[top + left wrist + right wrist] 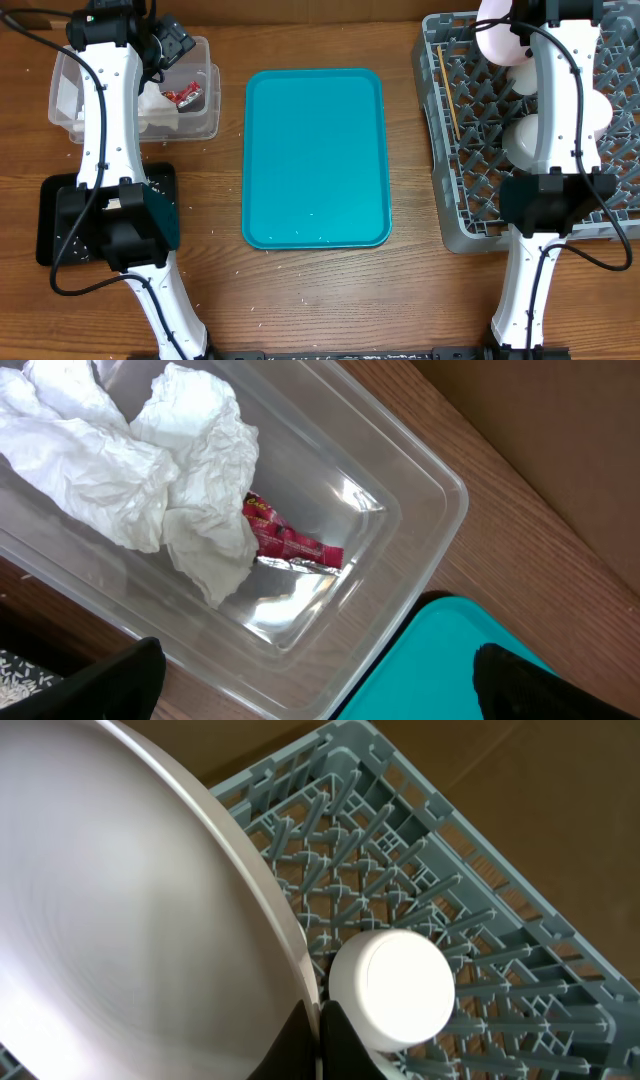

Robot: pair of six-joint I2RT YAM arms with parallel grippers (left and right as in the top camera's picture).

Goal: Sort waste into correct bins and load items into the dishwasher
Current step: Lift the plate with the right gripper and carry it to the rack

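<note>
The right fingers (300,1055) are closed on the rim of the white plate (130,920), which stands tilted on edge. It hangs over the far left part of the grey dish rack (480,890). Just right of the plate edge a white upturned vessel (392,990) sits on the pegs; whether it is a cup or a bowl cannot be told. The chopsticks (447,95) lie along the rack's left side.

Step in hand, as judged: seat the plate in the rack.
1. Line the plate edge up with a gap between two peg rows.
2. Keep the rim apart from the upturned vessel while lowering.
3. Release only once the pegs bear the rim, or the plate may tip over.

The left fingers (110,685) are spread wide and hold nothing. They hover over the clear tub (420,490), which contains the crumpled napkin (150,470) and the red sauce packet (290,542). The black tray (55,215) lies near left on the desk (320,300), and the teal tray (315,150) lies at centre.
</note>
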